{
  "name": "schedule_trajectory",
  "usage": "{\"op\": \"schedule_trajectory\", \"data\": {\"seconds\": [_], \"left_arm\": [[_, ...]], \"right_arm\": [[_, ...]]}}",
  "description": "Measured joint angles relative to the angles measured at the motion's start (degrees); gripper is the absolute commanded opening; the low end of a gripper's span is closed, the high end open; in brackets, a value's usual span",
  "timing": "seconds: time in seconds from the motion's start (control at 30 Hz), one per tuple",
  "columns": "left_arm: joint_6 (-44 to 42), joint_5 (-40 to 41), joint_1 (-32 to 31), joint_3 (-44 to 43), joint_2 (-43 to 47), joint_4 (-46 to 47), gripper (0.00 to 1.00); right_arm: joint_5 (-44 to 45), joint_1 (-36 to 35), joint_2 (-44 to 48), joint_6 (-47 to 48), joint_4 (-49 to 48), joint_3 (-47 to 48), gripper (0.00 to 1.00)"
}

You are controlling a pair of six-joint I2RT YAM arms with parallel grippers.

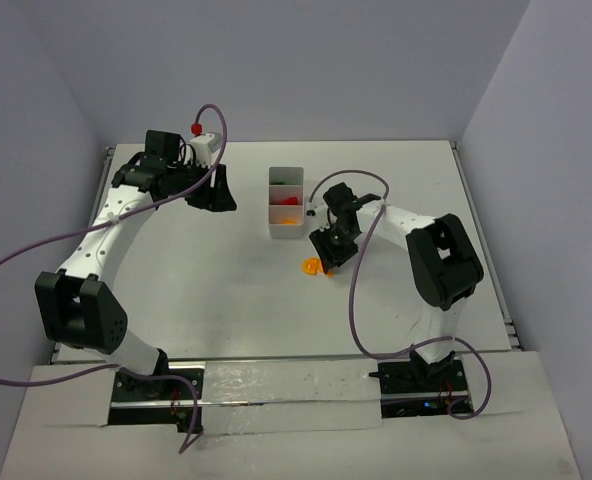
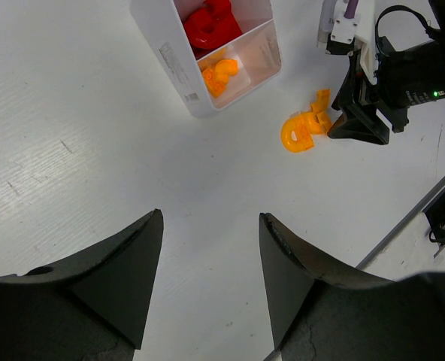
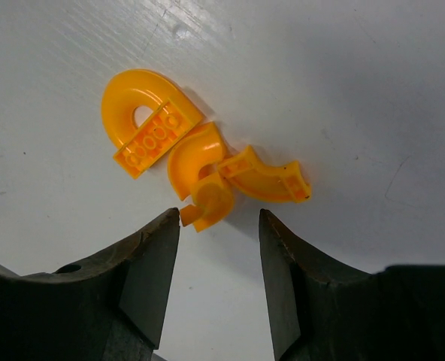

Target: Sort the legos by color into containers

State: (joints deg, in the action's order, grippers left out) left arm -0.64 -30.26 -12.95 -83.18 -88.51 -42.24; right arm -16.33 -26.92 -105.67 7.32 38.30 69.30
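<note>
A narrow white tray of three compartments holds green legos at the far end, red legos in the middle and orange legos at the near end. In the left wrist view the tray shows the red and orange pieces. Several orange curved legos lie clustered on the table, including an arch piece. My right gripper is open just behind the cluster, its tips beside the nearest small curved piece. My left gripper is open and empty, left of the tray.
The table is white with grey walls around it. The right arm's gripper shows in the left wrist view beside the orange cluster. The table's front edge runs near there.
</note>
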Motion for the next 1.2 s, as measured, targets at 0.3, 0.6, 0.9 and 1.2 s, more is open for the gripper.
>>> {"op": "schedule_trajectory", "data": {"seconds": [0.3,0.6,0.9,1.2], "left_arm": [[0.0,0.0,0.0,0.0,0.0,0.02,0.63],[0.0,0.0,0.0,0.0,0.0,0.02,0.63],[0.0,0.0,0.02,0.0,0.0,0.04,0.63],[0.0,0.02,0.04,0.0,0.0,0.05,0.63]], "right_arm": [[0.03,0.0,-0.83,-0.15,-1.12,0.0,0.5],[-0.48,-0.29,-1.53,-0.45,-1.56,0.13,0.45],[-1.52,-0.86,-1.57,-0.67,-1.68,0.13,0.36],[-1.49,-0.92,0.66,-0.69,-1.17,-0.31,0.28]]}}
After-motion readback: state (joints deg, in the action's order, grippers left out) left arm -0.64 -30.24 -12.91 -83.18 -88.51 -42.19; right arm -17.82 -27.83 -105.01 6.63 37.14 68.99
